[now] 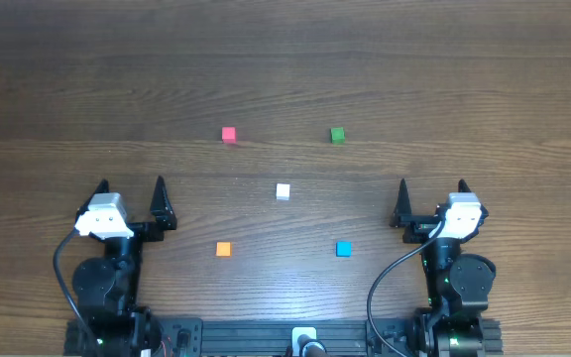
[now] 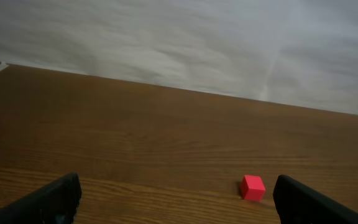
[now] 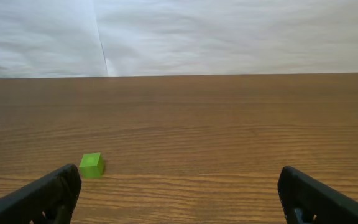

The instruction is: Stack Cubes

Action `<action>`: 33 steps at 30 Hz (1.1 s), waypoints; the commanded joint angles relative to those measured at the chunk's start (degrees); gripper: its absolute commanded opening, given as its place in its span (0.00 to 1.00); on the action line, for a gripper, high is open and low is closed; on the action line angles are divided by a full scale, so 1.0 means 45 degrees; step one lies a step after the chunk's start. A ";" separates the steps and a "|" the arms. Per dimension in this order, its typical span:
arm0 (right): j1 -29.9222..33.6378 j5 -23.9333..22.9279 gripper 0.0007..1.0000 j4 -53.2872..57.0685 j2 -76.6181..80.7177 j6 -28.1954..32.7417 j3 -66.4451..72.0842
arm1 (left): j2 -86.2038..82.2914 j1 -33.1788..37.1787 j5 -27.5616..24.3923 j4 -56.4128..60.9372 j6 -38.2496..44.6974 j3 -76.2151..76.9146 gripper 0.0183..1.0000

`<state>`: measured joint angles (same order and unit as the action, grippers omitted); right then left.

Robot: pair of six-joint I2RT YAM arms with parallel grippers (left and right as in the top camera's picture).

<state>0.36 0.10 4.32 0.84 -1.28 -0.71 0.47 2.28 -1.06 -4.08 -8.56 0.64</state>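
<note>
Since nothing's stacked yet, all five sit apart on the table (image 1: 464, 79); pink cube (image 1: 229, 134) and green cube (image 1: 337, 135) farthest from the bases, white cube (image 1: 283, 191) probably dead centre, orange cube (image 1: 224, 249) and blue cube (image 1: 343, 249) nearest; left gripper (image 1: 131, 184) and right gripper (image 1: 432, 185) flank them, fingers spread wide.

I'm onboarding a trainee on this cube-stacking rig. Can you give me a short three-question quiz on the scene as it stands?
1. True or false: one cube already rests on top of another.
2. How many cubes lie on the table? A) three B) five C) seven
3. Fill in: the cube ahead of the left gripper, seen in its wrist view, is ___.

Key
1. False: every cube lies apart from the others.
2. B
3. The pink cube.
</note>
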 commanded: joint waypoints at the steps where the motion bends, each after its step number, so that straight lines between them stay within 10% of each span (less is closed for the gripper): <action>1: 0.0078 0.0112 0.99 -0.0015 -0.0112 0.0019 0.0092 | -0.0019 0.0053 0.0151 -0.0015 0.0185 -0.0068 1.00; 33: 0.0078 0.0107 0.99 -0.0015 -0.0112 0.0019 0.0092 | 0.2861 -0.0291 -0.0408 0.1413 0.0189 0.0806 1.00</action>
<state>0.36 0.14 4.34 0.84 -1.26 -0.71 4.67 2.09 -0.69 -0.05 -8.56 0.86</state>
